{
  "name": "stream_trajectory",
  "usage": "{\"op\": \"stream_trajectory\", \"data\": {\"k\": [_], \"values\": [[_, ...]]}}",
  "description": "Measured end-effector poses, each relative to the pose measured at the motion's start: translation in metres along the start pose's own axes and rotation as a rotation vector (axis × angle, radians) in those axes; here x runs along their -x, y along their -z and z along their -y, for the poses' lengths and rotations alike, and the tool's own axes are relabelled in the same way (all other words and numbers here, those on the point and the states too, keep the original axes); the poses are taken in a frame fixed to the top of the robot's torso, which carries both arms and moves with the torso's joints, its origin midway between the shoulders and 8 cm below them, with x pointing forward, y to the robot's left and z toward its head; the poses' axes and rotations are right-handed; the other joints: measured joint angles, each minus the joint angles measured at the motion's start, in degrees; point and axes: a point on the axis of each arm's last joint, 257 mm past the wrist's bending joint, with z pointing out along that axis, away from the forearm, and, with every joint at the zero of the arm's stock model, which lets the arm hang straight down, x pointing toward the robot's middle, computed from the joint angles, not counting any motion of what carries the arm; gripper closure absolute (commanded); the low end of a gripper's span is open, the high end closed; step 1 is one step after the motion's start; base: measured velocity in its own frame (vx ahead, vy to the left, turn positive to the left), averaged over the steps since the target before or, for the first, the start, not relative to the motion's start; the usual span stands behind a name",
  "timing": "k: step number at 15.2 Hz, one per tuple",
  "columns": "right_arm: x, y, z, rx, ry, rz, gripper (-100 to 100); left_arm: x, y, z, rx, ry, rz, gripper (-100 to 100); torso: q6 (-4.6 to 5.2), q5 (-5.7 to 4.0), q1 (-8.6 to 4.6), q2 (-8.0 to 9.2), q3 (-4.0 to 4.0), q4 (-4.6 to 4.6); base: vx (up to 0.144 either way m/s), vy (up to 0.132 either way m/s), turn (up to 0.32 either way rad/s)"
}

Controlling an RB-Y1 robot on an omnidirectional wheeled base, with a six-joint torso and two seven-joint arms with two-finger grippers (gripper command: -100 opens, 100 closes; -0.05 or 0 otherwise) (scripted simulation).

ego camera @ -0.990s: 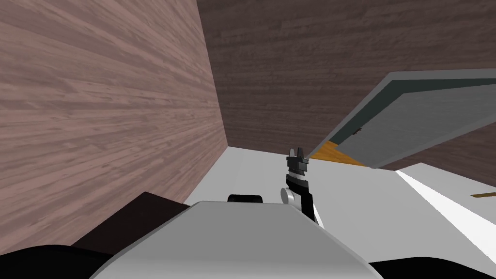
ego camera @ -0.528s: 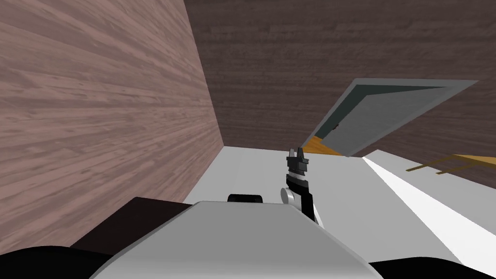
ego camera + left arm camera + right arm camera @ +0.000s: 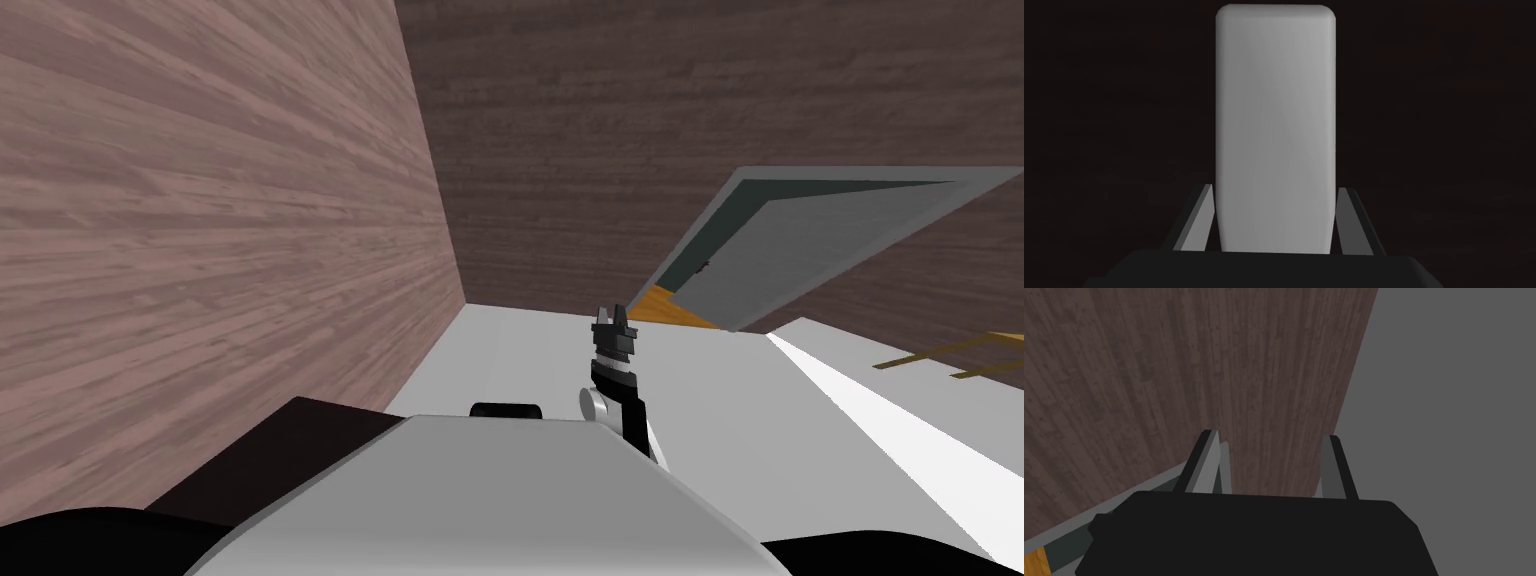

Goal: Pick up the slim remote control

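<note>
My left gripper [image 3: 1275, 187] stands wide over the slim remote control [image 3: 1275, 115], a plain pale grey bar with rounded corners. Its near end sits between my two fingers [image 3: 1196, 220], and the rest runs straight out from them toward 12 o'clock along the gripper's line. A thin dark gap shows on each side — neither blade presses the remote's edges, so I am astride it, not clamped on it. The remote lies against a flat, nearly black surface [image 3: 1114, 125] with a faint reddish tint.

In the head view my right gripper [image 3: 611, 312] points away from me at about 1 o'clock, above the white floor [image 3: 520, 350]; its wrist view shows its blades wide apart. A wood-planked wall [image 3: 200, 250] takes up 9 to 11 o'clock and meets a darker wood wall [image 3: 600, 120] at 12. At 2 o'clock a grey door [image 3: 800, 250] stands open, with an orange strip [image 3: 665, 305] at its foot — just beyond the right gripper. Thin tan bars [image 3: 950, 355] lie at 3 o'clock, well apart from the door's foot. A dark brown slab [image 3: 270, 450] sits low at 8 o'clock, by the wood-planked wall.
</note>
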Motion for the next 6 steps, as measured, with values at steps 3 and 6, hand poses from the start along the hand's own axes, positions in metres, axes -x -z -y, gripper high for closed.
{"op": "stream_trajectory", "data": {"k": [3, 6], "values": [[0.000, 0.000, 0.000, 0.000, 0.000, 0.000, 0, 0.005, 0.007, 0.005, 0.000, -0.040, 0.002, 100, 0.12, 0.00, -0.11, -0.32, -0.18, -0.04, 0.160, -0.022, 0.194], [0.000, 0.000, 0.000, 0.000, 0.000, 0.000, 0, 0.007, 0.014, 0.010, 0.001, -0.080, 0.001, 100, 0.13, -0.01, -0.07, -0.27, -0.16, -0.05, 0.117, -0.012, 0.166]]}}
